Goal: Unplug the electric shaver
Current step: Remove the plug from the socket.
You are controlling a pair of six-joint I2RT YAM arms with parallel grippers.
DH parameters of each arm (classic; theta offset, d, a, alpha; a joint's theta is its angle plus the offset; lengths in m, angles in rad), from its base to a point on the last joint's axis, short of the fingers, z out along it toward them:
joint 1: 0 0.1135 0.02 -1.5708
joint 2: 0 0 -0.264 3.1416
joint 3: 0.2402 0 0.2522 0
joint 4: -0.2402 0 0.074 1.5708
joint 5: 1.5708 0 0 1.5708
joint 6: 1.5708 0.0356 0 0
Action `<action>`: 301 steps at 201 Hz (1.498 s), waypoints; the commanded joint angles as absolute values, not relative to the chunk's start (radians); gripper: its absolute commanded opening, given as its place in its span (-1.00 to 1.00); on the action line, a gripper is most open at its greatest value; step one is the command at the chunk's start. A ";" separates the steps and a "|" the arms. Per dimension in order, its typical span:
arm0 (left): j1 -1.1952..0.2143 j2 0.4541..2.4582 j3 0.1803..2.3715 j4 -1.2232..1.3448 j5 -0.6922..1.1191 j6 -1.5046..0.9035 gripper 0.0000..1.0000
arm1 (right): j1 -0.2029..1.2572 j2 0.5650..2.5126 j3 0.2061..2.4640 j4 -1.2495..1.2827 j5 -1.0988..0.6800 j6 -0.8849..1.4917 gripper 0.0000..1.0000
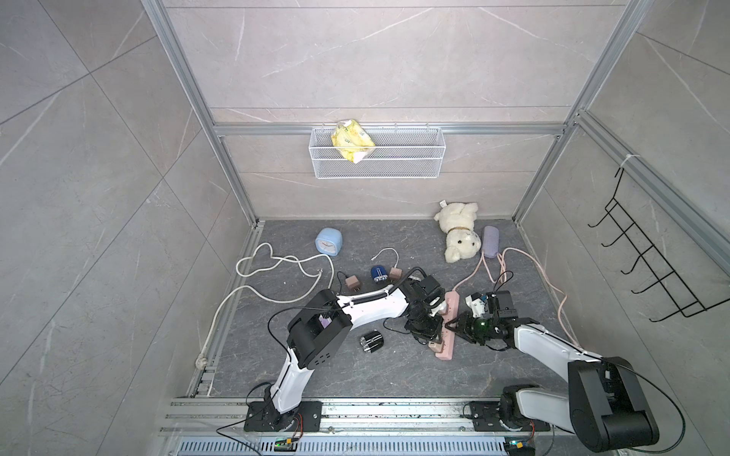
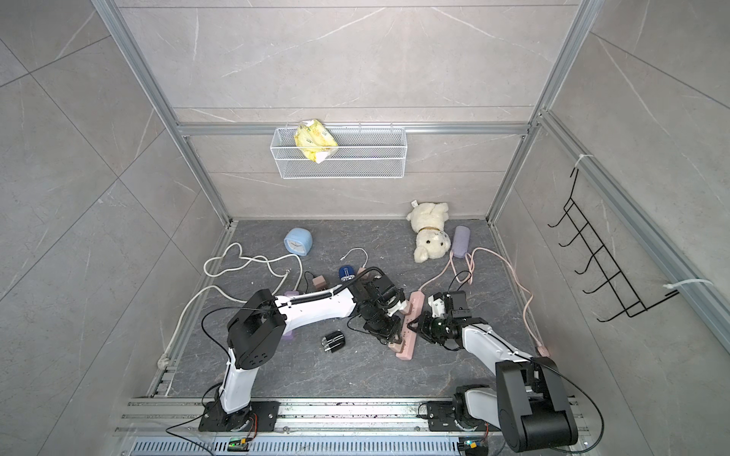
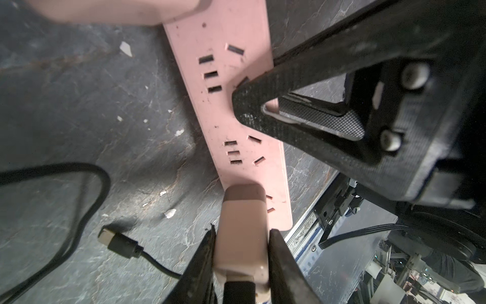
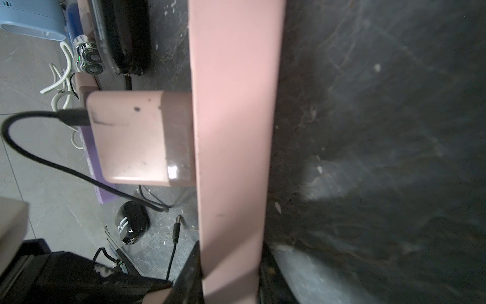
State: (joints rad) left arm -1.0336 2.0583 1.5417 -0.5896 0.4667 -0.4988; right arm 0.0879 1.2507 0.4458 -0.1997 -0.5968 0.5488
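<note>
A pink power strip (image 1: 444,353) (image 2: 407,351) lies on the dark floor. A pinkish-beige adapter plug (image 3: 243,223) (image 4: 136,136) sits in a socket near its near end. My left gripper (image 3: 242,233) (image 1: 433,342) is shut on that adapter, one finger against each side. A black cable leaves the adapter, and its loose connector (image 3: 115,242) lies on the floor. My right gripper (image 4: 231,247) (image 1: 450,324) is shut across the strip's middle. A blue electric shaver (image 1: 378,274) (image 4: 88,56) with chrome heads lies further back. A small black and silver device (image 1: 371,342) (image 4: 131,226) lies beside the left arm.
A blue clock (image 1: 328,243), a white teddy bear (image 1: 460,233) and a purple case (image 1: 491,241) lie near the back wall. A white cord (image 1: 276,268) loops at the left. A loose brown adapter (image 1: 352,282) lies near the shaver. A wire basket (image 1: 377,166) hangs on the back wall.
</note>
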 commanded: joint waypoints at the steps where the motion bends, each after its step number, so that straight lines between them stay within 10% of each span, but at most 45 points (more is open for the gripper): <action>1: -1.039 2.033 1.524 -0.550 0.552 -0.483 -0.52 | 0.094 1.248 0.490 -0.184 -0.559 0.509 -0.94; 75: -1.012 2.015 1.569 -0.633 0.596 -0.435 -1.00 | 0.151 1.277 0.554 -0.313 -0.388 0.438 -0.95; 301: -0.869 1.767 1.404 -0.712 0.566 -0.352 -1.00 | 0.224 1.331 0.590 -0.418 -0.242 0.422 -0.98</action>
